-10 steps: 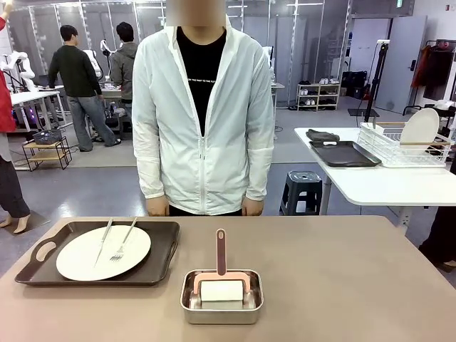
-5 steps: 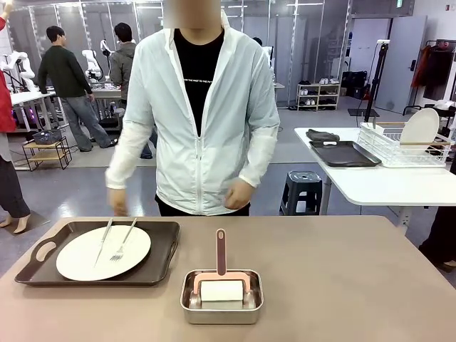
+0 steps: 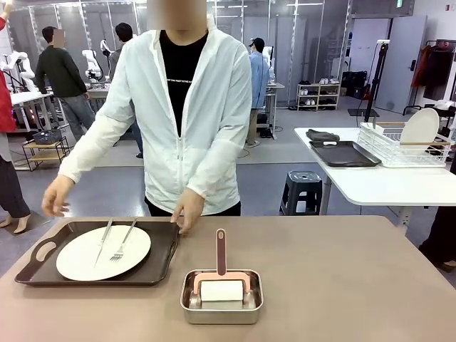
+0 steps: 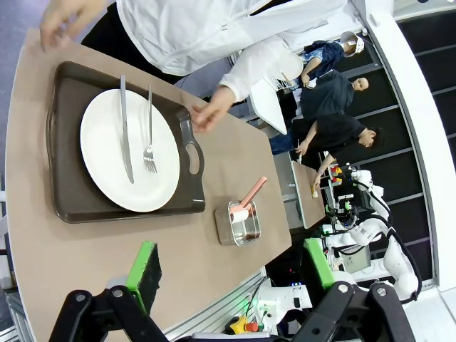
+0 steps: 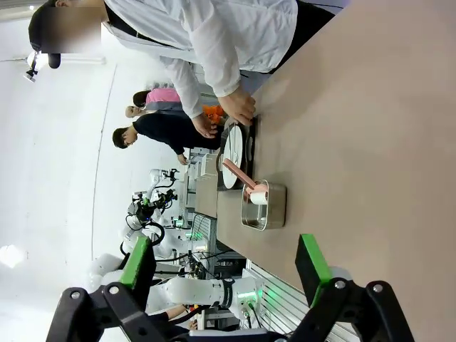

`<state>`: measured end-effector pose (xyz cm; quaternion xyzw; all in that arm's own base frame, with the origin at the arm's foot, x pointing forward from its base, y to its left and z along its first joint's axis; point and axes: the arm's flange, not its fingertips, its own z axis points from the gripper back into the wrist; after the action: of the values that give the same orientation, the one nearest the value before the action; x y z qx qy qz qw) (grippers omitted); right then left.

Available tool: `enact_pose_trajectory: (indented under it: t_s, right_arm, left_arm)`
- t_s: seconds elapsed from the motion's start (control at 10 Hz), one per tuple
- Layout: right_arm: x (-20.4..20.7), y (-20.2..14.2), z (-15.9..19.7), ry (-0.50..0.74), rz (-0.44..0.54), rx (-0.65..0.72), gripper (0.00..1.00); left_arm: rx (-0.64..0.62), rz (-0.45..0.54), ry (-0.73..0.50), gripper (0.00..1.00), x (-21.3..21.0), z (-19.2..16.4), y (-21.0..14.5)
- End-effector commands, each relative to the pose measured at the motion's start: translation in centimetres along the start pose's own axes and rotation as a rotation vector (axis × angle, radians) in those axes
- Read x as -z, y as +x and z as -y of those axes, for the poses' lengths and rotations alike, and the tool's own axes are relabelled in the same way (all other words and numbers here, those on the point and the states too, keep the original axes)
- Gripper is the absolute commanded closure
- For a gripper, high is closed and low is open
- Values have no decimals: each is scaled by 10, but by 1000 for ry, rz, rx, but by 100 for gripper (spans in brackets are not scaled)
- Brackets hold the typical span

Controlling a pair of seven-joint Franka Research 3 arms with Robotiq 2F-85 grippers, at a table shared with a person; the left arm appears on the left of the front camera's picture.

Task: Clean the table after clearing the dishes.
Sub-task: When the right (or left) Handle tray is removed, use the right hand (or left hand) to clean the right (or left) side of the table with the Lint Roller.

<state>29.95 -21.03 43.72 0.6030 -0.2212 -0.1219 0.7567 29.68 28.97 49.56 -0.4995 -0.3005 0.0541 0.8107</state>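
Taupe-brown desk point(image 3: 342, 285) wide and mostly bare in the foreground. Above it, both sets of jaws spread fully apart and holding nothing, with left green pads point(image 4: 144, 274) and right green pads point(image 5: 311, 267) well clear of everything.

At 6 o'clock, close to the near edge: small steel pan point(image 3: 221, 315) holding a white block-headed scrubber point(image 3: 221, 290), pink handle point(image 3: 221, 251) pointing toward 12 past the far rim. At 9 o'clock, near the pan but apart from it: dark brown tray point(image 3: 162, 246) carrying one cream-white plate point(image 3: 78, 260), with knife point(image 3: 104, 241) and fork point(image 3: 122, 242) loose side by side on it. At the tray's far edge: one hand point(image 3: 188, 209) of the person on the 1 o'clock corner, other hand point(image 3: 55, 196) hovering off the 11 o'clock corner.

Likely trouble:
- Reaching for the scrubber and crossing an arm busy with the tray.
- Wiping with the tray in place and shoving it.
- Tilting the tray on a lift and sending loose cutlery sliding.

Judged stage: clearing unfinished, cleaning not yet begun.

Farther off at 2 o'clock, white table point(image 3: 385, 187): wire dish rack point(image 3: 385, 151) with a pale round plate point(image 3: 419, 128) upright in it, and a second dark tray point(image 3: 349, 154) with a dark cloth point(image 3: 323, 135) by its far edge.
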Motion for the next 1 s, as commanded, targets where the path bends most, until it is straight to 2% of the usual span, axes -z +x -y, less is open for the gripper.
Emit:
enact_pose_trajectory:
  t_s: [0.0, 0.9]
  right_arm:
    - [1, 3, -2, 3, -1, -5, 0]
    - [1, 3, -2, 3, -1, -5, 0]
  left_arm:
    - [8, 5, -7, 0, -3, 2, 0]
    - [8, 5, -7, 0, -3, 2, 0]
